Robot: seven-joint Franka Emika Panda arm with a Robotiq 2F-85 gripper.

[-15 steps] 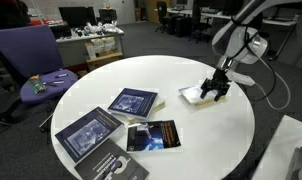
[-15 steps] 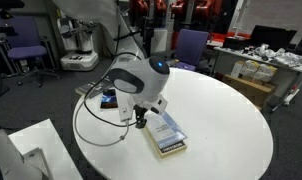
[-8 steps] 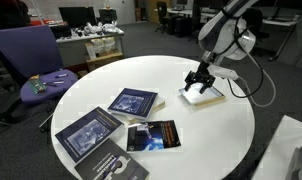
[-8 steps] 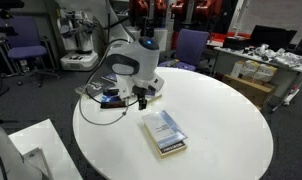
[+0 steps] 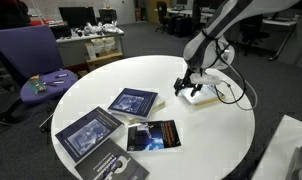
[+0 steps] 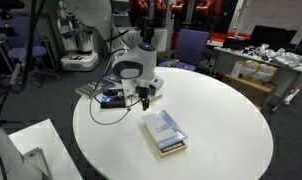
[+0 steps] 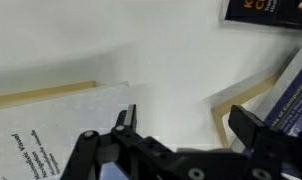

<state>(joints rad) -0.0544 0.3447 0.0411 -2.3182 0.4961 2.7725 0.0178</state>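
My gripper hangs open and empty just above the round white table, between two books. In both exterior views a white paperback lies flat beside it. A blue book lies on its other side, toward the table's middle. In the wrist view the gripper has bare tabletop between its black fingers. The white paperback is at the left and the blue book at the right. A dark-covered book shows at the top right corner.
More books lie near the table's edge: a dark one, a blue one and a grey one. A purple chair stands beside the table. A black cable trails from the arm. A white cabinet stands close by.
The arm has swung away from above the white paperback toward the blue book, leaving the paperback lying on the table. The jaws stayed open.
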